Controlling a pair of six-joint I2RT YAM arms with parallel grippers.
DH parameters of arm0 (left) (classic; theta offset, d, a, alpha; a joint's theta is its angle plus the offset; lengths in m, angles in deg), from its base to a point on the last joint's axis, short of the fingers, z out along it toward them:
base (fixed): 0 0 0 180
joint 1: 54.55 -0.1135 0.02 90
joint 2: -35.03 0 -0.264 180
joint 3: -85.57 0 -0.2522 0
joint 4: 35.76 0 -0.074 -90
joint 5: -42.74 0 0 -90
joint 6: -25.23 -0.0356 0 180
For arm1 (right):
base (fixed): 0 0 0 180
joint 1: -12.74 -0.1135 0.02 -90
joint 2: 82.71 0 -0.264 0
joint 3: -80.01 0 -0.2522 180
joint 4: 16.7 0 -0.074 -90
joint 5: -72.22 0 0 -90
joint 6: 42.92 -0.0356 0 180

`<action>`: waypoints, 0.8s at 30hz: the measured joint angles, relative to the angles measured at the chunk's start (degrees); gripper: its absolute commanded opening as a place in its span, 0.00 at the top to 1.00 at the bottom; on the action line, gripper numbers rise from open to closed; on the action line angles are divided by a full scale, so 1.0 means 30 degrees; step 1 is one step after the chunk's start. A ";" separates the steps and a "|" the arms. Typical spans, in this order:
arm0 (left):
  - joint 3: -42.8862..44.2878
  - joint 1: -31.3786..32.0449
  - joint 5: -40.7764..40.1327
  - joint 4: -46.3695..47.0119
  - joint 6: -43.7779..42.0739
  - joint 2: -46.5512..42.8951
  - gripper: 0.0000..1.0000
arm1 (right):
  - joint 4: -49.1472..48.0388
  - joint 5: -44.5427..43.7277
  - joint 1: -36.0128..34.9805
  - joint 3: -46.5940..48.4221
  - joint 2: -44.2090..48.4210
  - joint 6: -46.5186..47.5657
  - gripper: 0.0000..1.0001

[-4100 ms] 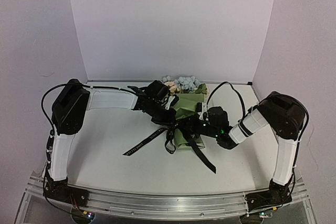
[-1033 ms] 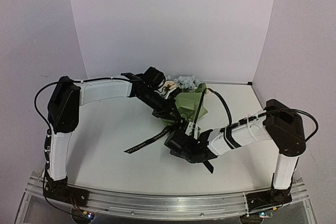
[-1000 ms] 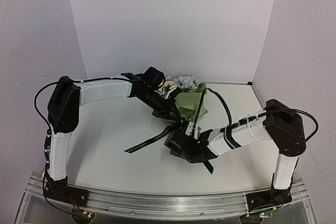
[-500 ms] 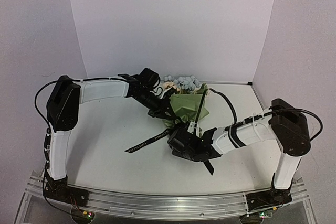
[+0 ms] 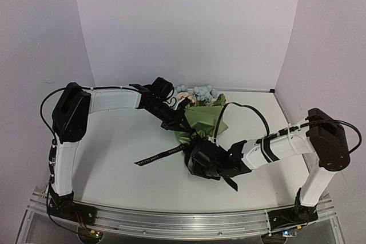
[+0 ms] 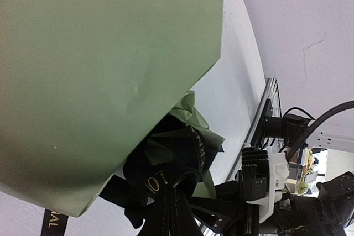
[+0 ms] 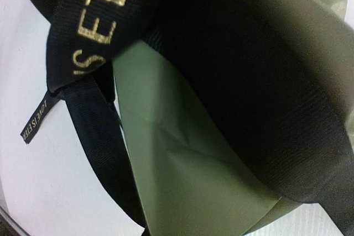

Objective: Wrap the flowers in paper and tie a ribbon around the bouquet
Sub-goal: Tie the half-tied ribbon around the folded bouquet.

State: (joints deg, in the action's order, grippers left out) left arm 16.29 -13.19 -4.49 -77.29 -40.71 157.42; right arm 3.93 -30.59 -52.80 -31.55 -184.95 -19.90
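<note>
The table [image 5: 114,158] carries the bouquet [image 5: 201,119] in its middle, toward the far side. The flowers [image 5: 197,92] point to the far wall and the narrow end points near.

The left arm reaches in from the left. Its gripper [image 5: 178,123] is against the left edge of the paper [image 5: 209,112]. It is fully closed, but its fingertips show black against the black ribbon, so what it grips cannot be told. Its wrist camera shows a broad green fold of paper, with the knotted ribbon below it.

The right arm comes from the right, bent low over the table. Its gripper [image 5: 195,159] is at the bouquet's near, narrow end, on the dark bunch of ribbon [image 5: 157,155]. It too is closed. The ribbon crosses right over its lens, but whether it is pinched cannot be told.

One tail of the ribbon lies flat on the table, running left and near from the knot. The other tail pokes out near the right wrist.

Four seconds ago the right gripper was at the bouquet's right side. It has since swung round to the near end. In the last second its jaws have shut and its elbow has drawn to the right. The left tail has not moved.
</note>
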 measured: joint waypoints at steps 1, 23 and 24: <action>-0.0071 0.0000 -0.0046 0.0028 0.0006 0.0071 1.00 | -0.0022 0.0232 0.0000 -0.0098 0.0091 0.0005 0.94; -0.1630 0.0109 -0.0224 0.1094 0.0489 0.0639 1.00 | 0.1544 0.1758 0.0211 -0.0572 0.0922 -0.1300 0.83; -0.1630 0.0109 -0.0221 0.1135 0.0487 0.0639 1.00 | 0.1595 0.1758 0.0208 -0.0321 0.0844 -0.1323 0.89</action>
State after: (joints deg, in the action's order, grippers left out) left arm 11.40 -12.86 -5.15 -73.89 -39.25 159.34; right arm 8.72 -25.31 -52.18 -32.51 -182.41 -23.87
